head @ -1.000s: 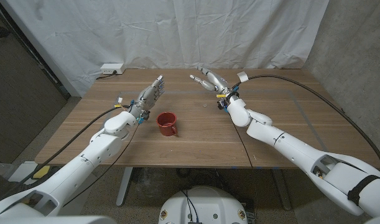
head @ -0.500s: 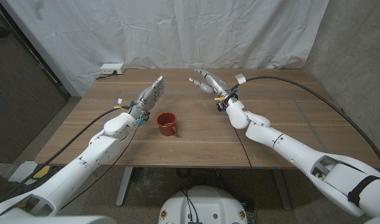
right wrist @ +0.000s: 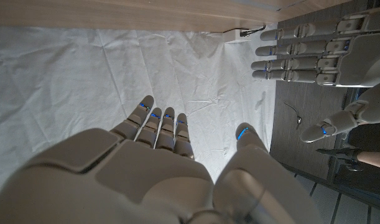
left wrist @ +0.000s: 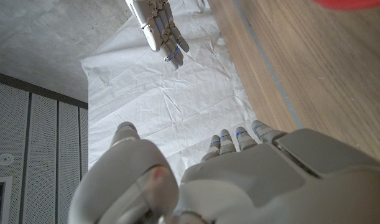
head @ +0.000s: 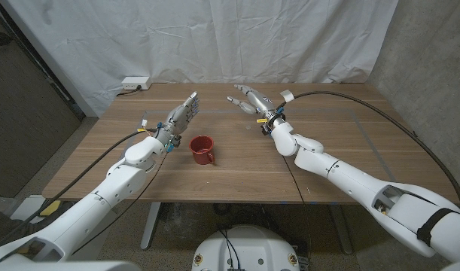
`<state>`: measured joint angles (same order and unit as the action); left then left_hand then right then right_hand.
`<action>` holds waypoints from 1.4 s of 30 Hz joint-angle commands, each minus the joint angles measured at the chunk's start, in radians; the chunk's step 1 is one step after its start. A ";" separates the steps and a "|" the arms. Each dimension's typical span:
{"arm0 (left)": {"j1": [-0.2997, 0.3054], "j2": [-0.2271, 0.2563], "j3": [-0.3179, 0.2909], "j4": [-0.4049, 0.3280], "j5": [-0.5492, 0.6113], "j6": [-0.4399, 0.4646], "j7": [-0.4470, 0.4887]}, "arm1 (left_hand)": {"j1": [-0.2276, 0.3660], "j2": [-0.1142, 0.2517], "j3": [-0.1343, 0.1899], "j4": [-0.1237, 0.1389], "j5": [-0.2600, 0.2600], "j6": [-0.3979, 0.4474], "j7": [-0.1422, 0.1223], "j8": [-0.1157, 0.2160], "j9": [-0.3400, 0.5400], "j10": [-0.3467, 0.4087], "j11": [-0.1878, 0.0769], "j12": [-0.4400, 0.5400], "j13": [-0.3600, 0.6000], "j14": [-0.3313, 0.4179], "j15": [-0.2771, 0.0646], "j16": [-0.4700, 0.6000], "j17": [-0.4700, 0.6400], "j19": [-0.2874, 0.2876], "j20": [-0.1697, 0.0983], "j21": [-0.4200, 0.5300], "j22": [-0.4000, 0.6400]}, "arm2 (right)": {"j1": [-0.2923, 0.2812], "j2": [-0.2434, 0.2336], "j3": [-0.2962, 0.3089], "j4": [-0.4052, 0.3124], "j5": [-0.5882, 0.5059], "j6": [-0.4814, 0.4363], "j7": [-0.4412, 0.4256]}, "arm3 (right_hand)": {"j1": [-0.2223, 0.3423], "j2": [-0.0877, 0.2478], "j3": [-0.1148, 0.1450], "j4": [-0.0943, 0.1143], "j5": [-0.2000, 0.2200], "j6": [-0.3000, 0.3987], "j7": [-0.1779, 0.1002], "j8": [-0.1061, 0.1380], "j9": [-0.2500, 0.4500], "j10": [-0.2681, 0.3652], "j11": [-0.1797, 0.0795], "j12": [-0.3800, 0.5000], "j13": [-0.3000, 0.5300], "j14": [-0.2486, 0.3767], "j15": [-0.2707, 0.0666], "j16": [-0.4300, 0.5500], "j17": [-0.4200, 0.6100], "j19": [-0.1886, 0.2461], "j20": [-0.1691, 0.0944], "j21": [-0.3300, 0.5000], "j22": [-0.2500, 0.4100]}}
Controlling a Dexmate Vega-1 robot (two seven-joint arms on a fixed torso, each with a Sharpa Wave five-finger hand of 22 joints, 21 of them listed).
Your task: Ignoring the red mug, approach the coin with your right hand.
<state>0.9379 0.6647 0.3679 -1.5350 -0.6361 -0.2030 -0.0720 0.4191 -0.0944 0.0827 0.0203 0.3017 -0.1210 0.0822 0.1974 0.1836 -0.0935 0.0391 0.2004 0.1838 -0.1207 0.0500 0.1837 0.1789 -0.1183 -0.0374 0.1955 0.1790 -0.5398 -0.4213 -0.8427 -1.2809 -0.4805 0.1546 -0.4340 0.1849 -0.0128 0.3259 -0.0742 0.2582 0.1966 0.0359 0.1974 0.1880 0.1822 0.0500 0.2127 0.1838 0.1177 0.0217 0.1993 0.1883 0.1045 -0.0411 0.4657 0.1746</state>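
Risk: the small metal coin can only just be made out on the brown wooden tabletop (head: 237, 169). It lies just below the right hand, near the wrist, so its position relative to the hand can be told. Lowering carelessly could land the fingers off target or knock the coin away.

The white right robot hand (head: 248, 101) hovers near the middle of the far edge, fingers spread wide and holding nothing.

The glossy red ceramic mug (head: 202, 150) stands well apart, a little left of centre. A sweep that way would risk striking it.

The white left robot hand (head: 181, 116) stands upright beyond the mug, fingers apart and empty
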 commanded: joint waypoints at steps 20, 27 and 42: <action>0.006 0.006 -0.001 -0.032 0.006 0.017 0.020 | 0.002 -0.002 -0.010 0.002 -0.004 0.009 -0.003 0.005 0.005 0.000 0.002 0.004 0.004 0.005 0.000 0.007 0.005 0.003 -0.005 0.009 0.005 | 0.051 0.001 -0.097 0.004 -0.110 -0.113 0.035 | 0.005 0.010 -0.002 -0.006 -0.009 -0.003 -0.001 -0.002 0.003 -0.002 -0.001 -0.001 0.002 0.000 0.004 -0.004 0.003 0.007 -0.021 -0.010 0.002; 0.001 0.004 0.002 -0.032 0.007 0.021 0.018 | 0.002 -0.001 -0.011 0.002 -0.004 0.010 -0.003 0.005 0.005 0.001 0.002 0.004 0.004 0.006 0.000 0.007 0.006 0.004 -0.005 0.009 0.005 | 0.061 0.003 -0.111 0.014 -0.117 -0.117 0.051 | 0.005 0.010 -0.002 -0.006 -0.010 -0.003 -0.001 -0.002 0.003 -0.003 0.001 -0.002 0.002 -0.001 0.003 -0.004 0.003 0.006 -0.021 -0.012 0.002; 0.003 0.009 0.003 -0.042 0.008 0.030 0.022 | 0.003 0.001 -0.014 0.003 -0.003 0.013 -0.003 0.004 0.005 0.001 0.003 0.004 0.004 0.007 0.001 0.007 0.006 0.004 -0.005 0.009 0.005 | 0.079 0.030 -0.139 0.064 -0.127 -0.149 0.056 | 0.004 0.011 -0.004 -0.007 -0.011 0.000 -0.001 0.000 0.003 -0.009 -0.004 -0.004 0.002 -0.005 0.003 -0.005 0.004 0.006 -0.019 -0.019 0.003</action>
<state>0.9401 0.6694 0.3706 -1.5678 -0.6294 -0.1798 -0.0539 0.4191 -0.0944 0.0704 0.0245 0.3017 -0.1122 0.0805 0.1974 0.1837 -0.0937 0.0389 0.2004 0.1838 -0.1207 0.0500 0.1837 0.1789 -0.1182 -0.0375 0.2002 0.1788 -0.4739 -0.4080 -0.9597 -1.2499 -0.5956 0.0307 -0.3824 0.1848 -0.0128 0.3229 -0.0771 0.2474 0.1966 0.0359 0.1973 0.1880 0.1784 0.0462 0.2128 0.1836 0.1178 0.0216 0.1954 0.1882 0.1044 -0.0411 0.4510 0.1745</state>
